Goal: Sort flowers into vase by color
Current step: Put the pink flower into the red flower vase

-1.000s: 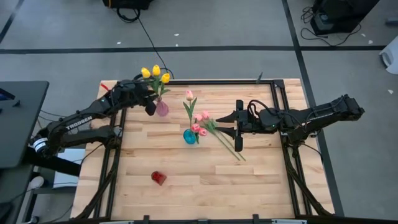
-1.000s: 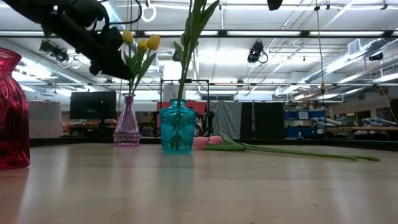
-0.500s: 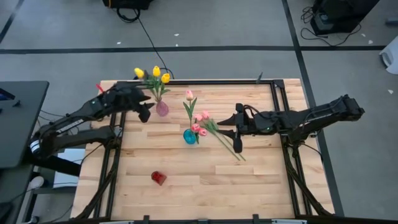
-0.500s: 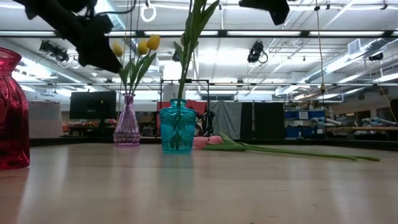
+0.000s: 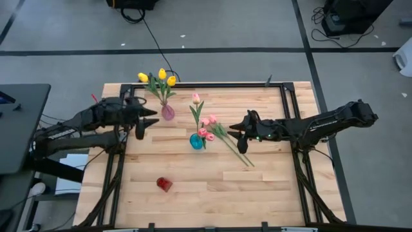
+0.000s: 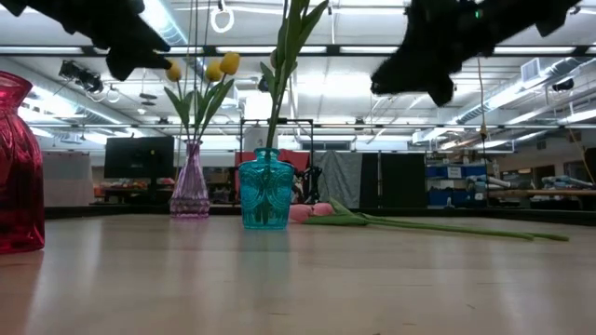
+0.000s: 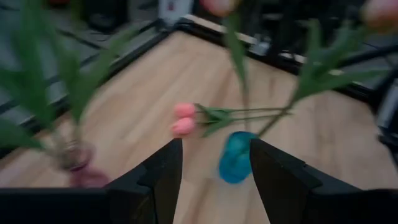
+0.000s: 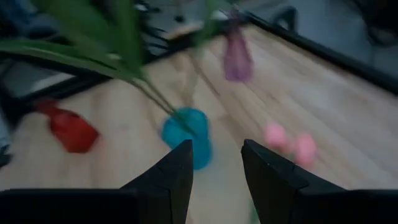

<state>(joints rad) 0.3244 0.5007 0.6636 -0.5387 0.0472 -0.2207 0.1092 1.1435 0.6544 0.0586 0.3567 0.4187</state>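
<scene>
**Inspector:** Vases?

**Clerk:** Three yellow tulips [image 5: 160, 77] stand in the purple vase [image 5: 167, 113] at the table's [image 5: 193, 187] far left. Three pink tulips stand in the teal vase [image 5: 196, 140] at mid-table. A red vase [image 5: 163, 184] stands apart, nearer the front.

**Inspector:** Loose stock?

**Clerk:** Pink tulips [image 5: 207, 126] lie beside the teal vase, stems running right.

**Inspector:** Claws?

**Clerk:** Left gripper [image 5: 143, 120], fingers parted and empty, hangs left of the purple vase. Right gripper [image 5: 241, 131], likewise parted and empty, hangs over the loose stems.
</scene>
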